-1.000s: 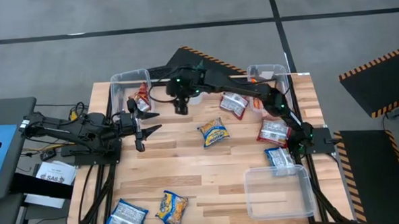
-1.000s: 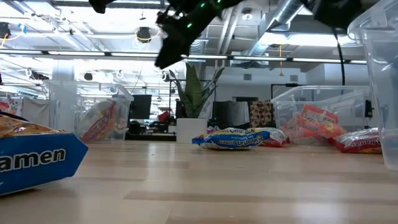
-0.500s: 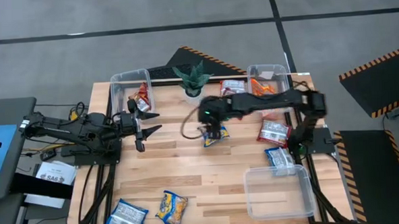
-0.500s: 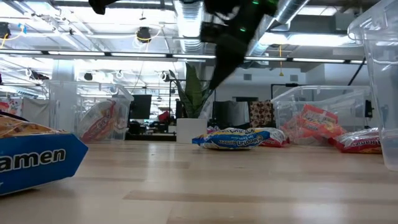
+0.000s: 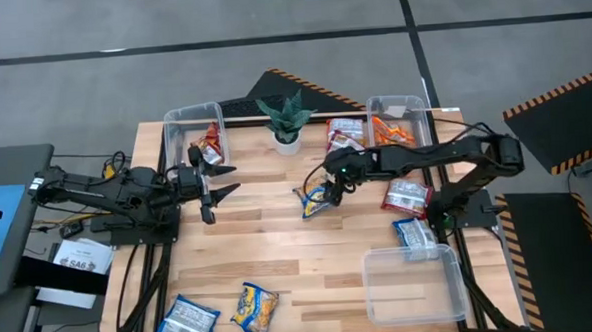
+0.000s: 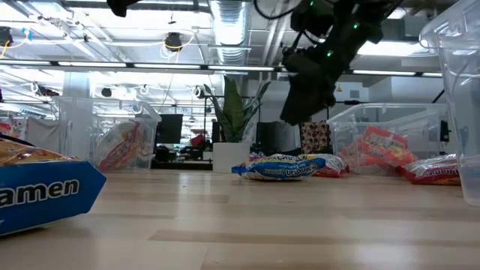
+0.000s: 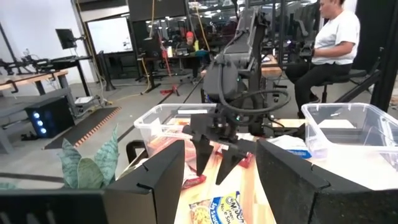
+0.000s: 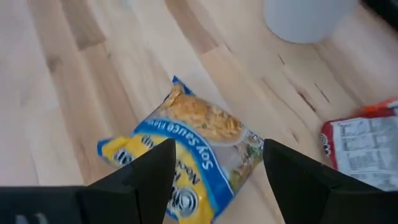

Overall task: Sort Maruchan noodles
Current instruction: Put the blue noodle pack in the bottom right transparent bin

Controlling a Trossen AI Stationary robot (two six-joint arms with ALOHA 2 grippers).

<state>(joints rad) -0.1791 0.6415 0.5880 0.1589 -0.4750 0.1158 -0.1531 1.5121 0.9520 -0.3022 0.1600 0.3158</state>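
Note:
A yellow-and-blue Maruchan noodles packet [image 5: 313, 199] lies flat mid-table; it also shows in the right wrist view [image 8: 186, 149] and the low view [image 6: 281, 166]. My right gripper [image 5: 329, 185] hangs open just above it, slanting down, touching nothing; the wrist view puts its fingers [image 8: 217, 186] on either side of the packet's near part. My left gripper [image 5: 217, 184] waits open and level over the table's left part. Other packets lie scattered: red-and-white ones [image 5: 405, 195] [image 5: 346, 134], a blue-and-white one [image 5: 413, 233], and two at the near left [image 5: 188, 319] [image 5: 254, 308].
A potted plant [image 5: 286, 119] stands at the far middle. Clear bins at the far left [image 5: 174, 131] and far right [image 5: 414, 106] each hold orange packets. Another clear bin [image 5: 413, 283] sits at the near right. Bare wood lies between centre and near edge.
My right gripper has swung from beside the far-left bin toward the table's right and near edges, come down and rolled. It now hangs over the yellow-and-blue packet, which has not moved. The plant, hidden by the arm before, now shows.

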